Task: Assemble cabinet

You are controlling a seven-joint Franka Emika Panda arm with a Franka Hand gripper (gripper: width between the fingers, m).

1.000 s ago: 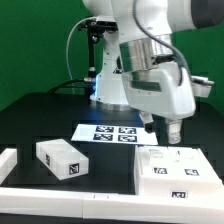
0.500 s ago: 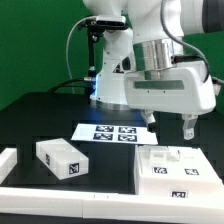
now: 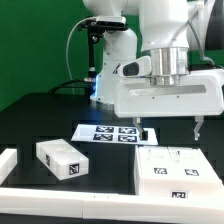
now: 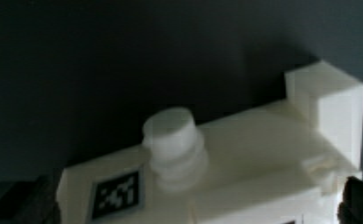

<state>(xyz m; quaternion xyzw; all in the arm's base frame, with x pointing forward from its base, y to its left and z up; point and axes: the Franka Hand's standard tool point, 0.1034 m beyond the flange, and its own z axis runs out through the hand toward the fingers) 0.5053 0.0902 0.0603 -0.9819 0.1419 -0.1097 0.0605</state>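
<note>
Plainly, the gripper point(image 3: 170, 128) has its jaws spread fully wide, holding nothing and touching nothing. Its fingertips point(image 3: 197, 127) hang above the cabinet point(image 3: 176, 170), apart from its top.

The cabinet sits on the black table point(image 3: 40, 115) at the exterior view's right, close to the long white border rail point(image 3: 60, 197) at the front. The marker board point(image 3: 108, 132) lies just behind its back edge. A loose white block point(image 3: 62, 158) with a tag sits well apart toward the exterior view's left, with bare table between them.

In the wrist view the cabinet's white top carries a short round peg point(image 4: 173, 145), a square tag point(image 4: 119, 192) and a raised block point(image 4: 329, 95) at one corner.
</note>
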